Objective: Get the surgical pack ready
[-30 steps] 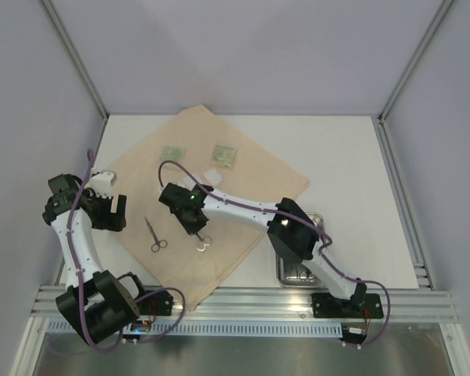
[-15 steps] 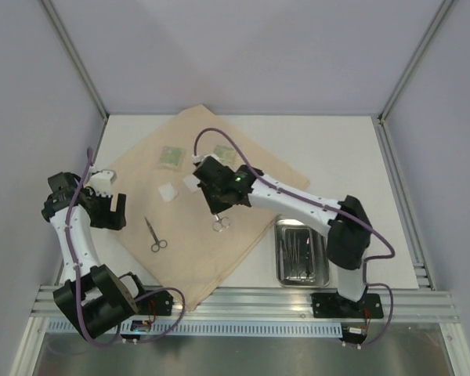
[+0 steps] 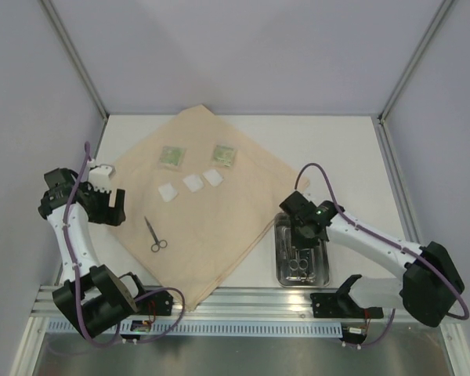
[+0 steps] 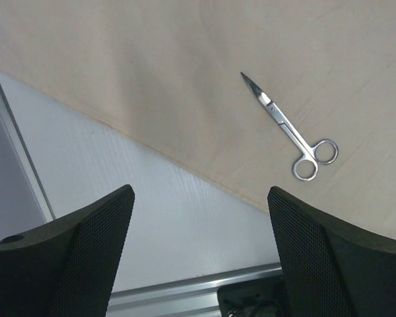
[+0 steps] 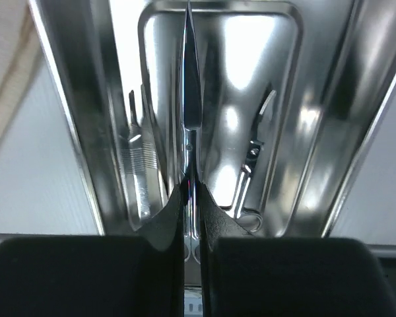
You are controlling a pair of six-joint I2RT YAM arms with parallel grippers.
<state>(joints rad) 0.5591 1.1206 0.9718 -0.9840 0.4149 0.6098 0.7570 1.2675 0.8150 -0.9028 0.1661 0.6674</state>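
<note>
Worktop [image 3: 352,157] bears the cloth [image 3: 219,211] at centre left and the tray [image 3: 327,274] at lower right, where the right jaws hold scissors [image 5: 189,99] pinched over it, so dropping them in looks next, while the left jaws gape wide above the second scissors [image 4: 287,129].

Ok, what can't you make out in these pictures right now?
- Right wrist view: the held scissors' finger rings, hidden behind the right gripper.
- Top view: the instruments in the steel tray, too small and partly under the right gripper.
- Top view: the green packets' print, too small.
</note>
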